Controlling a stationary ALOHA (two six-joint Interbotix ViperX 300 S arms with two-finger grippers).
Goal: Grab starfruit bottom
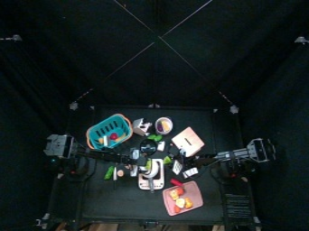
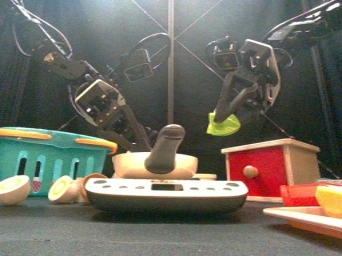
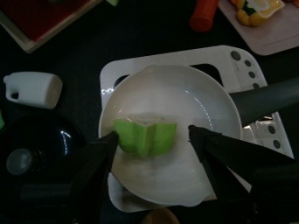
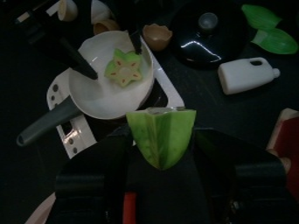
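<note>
A green starfruit piece (image 3: 146, 136) lies in a white bowl (image 3: 193, 96) with a grey handle, on a white toy stove. My left gripper (image 3: 155, 150) is open, with one jaw on each side of that piece, low inside the bowl. The right wrist view shows the same piece (image 4: 122, 68) with its star-shaped cut face toward my right gripper. My right gripper (image 4: 162, 162) is shut on a second, tapered green starfruit piece (image 4: 160, 136). It holds the piece in the air above the table, beside the bowl, as the front view (image 2: 223, 125) also shows.
A teal basket (image 2: 47, 155) stands at the left and a red box (image 2: 267, 160) at the right. A pink tray (image 2: 314, 215) with fruit lies front right. A white jug (image 4: 247, 74), a black lid (image 4: 205, 44) and eggshells (image 2: 16, 188) lie around the toy stove.
</note>
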